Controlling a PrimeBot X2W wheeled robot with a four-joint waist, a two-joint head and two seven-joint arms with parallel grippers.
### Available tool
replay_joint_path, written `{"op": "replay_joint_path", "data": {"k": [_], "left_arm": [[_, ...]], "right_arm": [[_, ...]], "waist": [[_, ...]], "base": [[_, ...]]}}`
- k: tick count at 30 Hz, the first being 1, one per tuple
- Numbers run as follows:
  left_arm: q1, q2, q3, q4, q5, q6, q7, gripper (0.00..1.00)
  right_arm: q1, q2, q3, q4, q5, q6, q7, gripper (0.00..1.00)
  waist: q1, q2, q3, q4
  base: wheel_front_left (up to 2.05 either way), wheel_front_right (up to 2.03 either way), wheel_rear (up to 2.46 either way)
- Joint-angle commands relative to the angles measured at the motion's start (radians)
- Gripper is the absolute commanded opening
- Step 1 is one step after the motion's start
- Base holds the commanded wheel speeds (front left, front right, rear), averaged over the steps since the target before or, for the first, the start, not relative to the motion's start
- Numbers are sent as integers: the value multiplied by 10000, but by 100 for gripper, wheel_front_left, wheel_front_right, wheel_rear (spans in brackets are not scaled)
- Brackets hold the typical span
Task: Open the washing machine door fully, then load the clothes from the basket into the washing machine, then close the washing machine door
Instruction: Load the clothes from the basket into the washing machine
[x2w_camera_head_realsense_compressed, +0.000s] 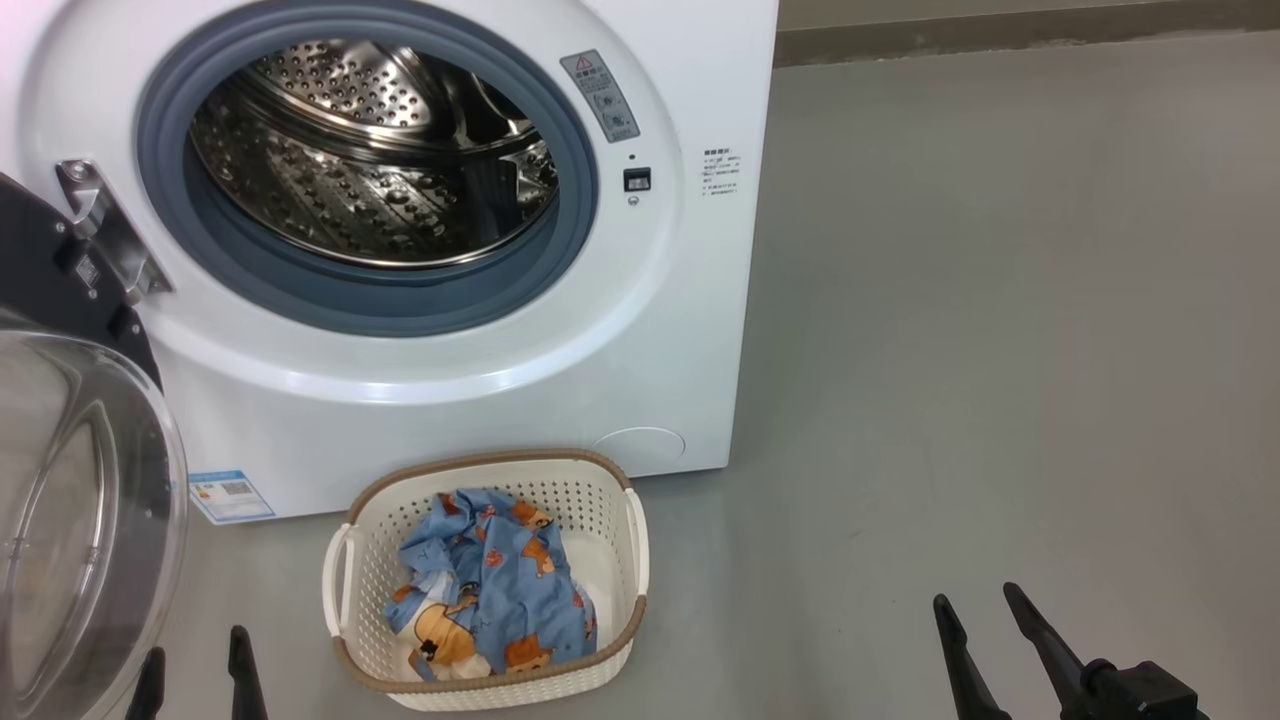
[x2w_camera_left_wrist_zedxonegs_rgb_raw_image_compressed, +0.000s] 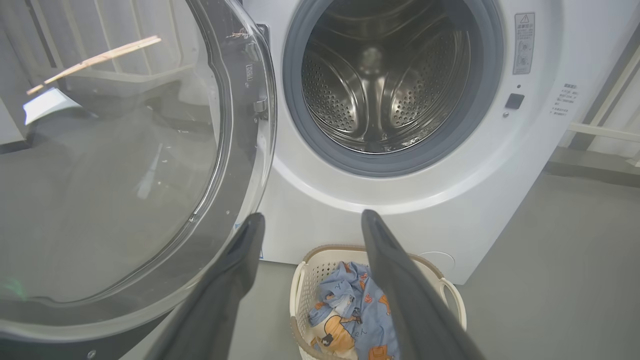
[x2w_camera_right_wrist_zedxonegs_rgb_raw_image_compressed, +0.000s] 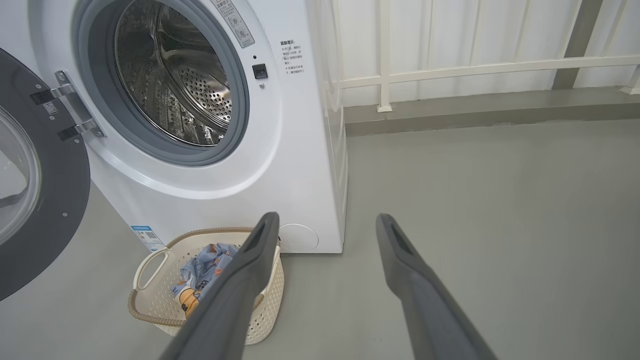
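Door (x2w_camera_head_realsense_compressed: 70, 500) swung open, far left. My left claw (x2w_camera_head_realsense_compressed: 197, 645) just beside it, fingers spread, gripping nothing. Washer (x2w_camera_head_realsense_compressed: 640, 330) mouth exposed behind. Basket (x2w_camera_head_realsense_compressed: 600, 510) on floor (x2w_camera_head_realsense_compressed: 950, 350) near washer front, clothes (x2w_camera_head_realsense_compressed: 490, 580) bundled inside. My right claw (x2w_camera_head_realsense_compressed: 976, 596) well right of basket, spread, gripping nothing.

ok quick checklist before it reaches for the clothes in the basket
1. washing machine door swung clear of the opening: ok
2. drum empty, nothing across its mouth: ok
3. clothes bundled inside the basket, nothing hanging over the rim: ok
4. left gripper open and empty: ok
5. right gripper open and empty: ok
6. Anything more lying under the bundle: cannot tell
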Motion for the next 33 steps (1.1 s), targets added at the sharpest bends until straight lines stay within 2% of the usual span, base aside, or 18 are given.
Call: {"op": "replay_joint_path", "data": {"k": [1,10,18,25,33], "left_arm": [[-164,63,291,-174,69,19,-66,100],[-132,62,318,17,-268,-71,-66,100],[-135,61,324,-56,-223,-64,-66,100],[-200,61,87,-73,-210,-260,-66,100],[-203,61,-50,-121,-316,-366,-66,100]], "right_arm": [[-123,-119,262,-231,46,17,-120,100],[-135,-97,262,-216,54,17,-120,100],[-132,-76,273,-221,53,17,-120,100],[-177,-55,255,-241,51,17,-120,100],[-196,-31,226,-225,41,17,-120,100]], "waist": [[0,0,17,12],[0,0,79,29],[0,0,139,26],[0,0,261,41],[0,0,325,103]], "base": [[0,0,0],[31,-45,14],[125,-171,46],[132,-142,9],[37,-37,0]]}}
